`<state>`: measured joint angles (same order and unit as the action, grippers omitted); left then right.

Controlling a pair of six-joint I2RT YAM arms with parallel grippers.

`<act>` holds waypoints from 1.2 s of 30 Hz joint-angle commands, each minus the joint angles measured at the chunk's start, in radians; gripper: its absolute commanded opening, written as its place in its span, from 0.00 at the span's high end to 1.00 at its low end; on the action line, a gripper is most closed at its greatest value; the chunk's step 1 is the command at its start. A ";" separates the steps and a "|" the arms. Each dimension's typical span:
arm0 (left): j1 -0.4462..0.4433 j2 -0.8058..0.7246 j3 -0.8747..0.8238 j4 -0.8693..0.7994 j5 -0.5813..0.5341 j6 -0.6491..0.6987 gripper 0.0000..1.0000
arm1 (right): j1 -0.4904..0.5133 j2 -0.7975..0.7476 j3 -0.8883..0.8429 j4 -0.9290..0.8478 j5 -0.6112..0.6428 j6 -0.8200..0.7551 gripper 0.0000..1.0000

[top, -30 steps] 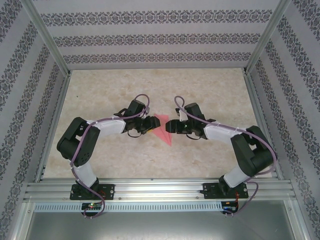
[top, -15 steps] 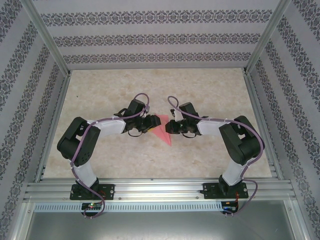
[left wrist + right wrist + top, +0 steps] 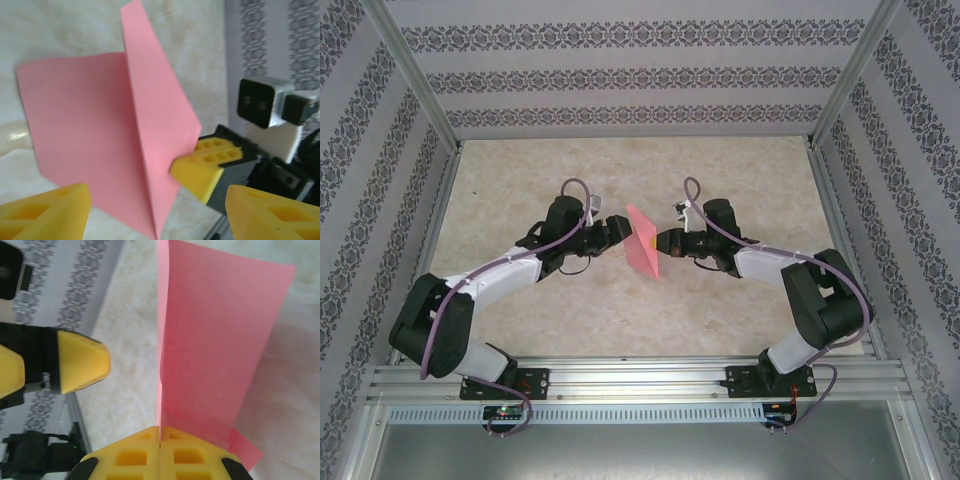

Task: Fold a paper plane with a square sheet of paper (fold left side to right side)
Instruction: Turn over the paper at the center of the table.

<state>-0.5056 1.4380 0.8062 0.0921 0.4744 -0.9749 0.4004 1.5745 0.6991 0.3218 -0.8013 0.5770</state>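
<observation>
I have the paper plane (image 3: 642, 243) between the two arms over the middle of the counter (image 3: 520, 180). It is thin, matte pink paper folded to a narrow pointed shape, with one sharp straight crease along its length. One flap stands up from that crease and the other spreads flatter. The counter is smooth and pale, a marbled beige. My right tool (image 3: 160, 436) has its yellow fingers, blunt wedges with moulded square pockets, pressed together on the plane's edge, pinching the paper where a small corner sticks out to one side. My left tool (image 3: 612, 228) sits just beside the plane on the opposite side, its yellow fingers (image 3: 50, 210) spread well apart and gripping nothing. I cannot tell whether the plane's lower tip rests on the counter
</observation>
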 commanded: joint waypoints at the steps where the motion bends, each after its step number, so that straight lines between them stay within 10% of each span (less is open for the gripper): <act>1: 0.008 -0.029 -0.009 0.119 0.044 -0.049 0.27 | 0.001 -0.075 -0.024 0.119 -0.080 0.076 1.00; 14: -0.014 -0.033 0.018 0.241 0.137 -0.100 0.38 | 0.047 -0.209 -0.024 0.125 -0.066 0.162 1.00; 36: -0.019 -0.051 0.034 0.204 0.155 -0.064 0.97 | 0.035 -0.202 0.007 0.049 -0.079 0.179 0.90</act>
<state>-0.5137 1.4208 0.8127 0.2684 0.6209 -1.0573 0.4484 1.3865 0.6781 0.3973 -0.8658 0.7654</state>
